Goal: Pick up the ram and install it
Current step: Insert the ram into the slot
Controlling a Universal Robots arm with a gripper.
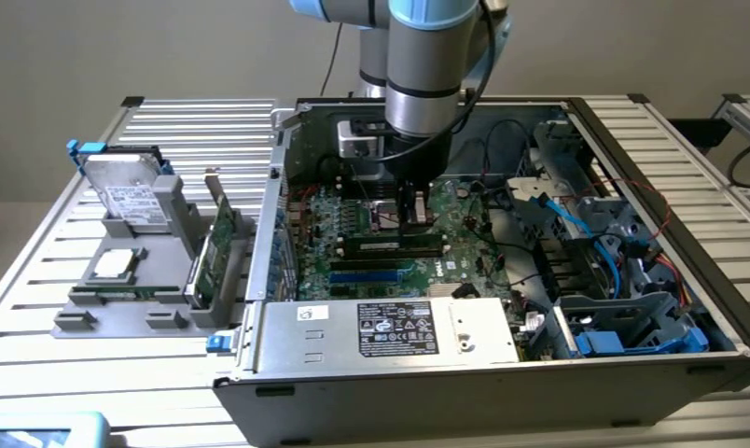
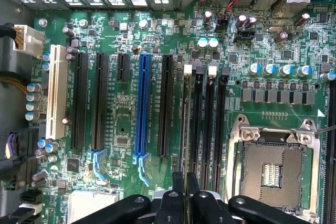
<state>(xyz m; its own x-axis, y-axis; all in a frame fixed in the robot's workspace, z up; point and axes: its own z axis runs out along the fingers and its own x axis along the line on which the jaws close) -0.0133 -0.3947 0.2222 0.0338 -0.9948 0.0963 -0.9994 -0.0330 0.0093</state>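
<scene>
Alignment explains the pose: the hand is clenched on the ram, holding it edge-down and parallel to the memory slots to seat squarely. The ram lines up with the slot farthest from the CPU socket, inside the open computer case.

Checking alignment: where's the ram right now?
In the wrist view, the ram sits edge-on in the tool, over the memory slots beside the CPU socket.

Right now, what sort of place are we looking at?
Probably a robotics lab bench for PC assembly: an open computer case on a slatted aluminium table, a robot arm reaching onto its motherboard, a parts fixture alongside.
</scene>
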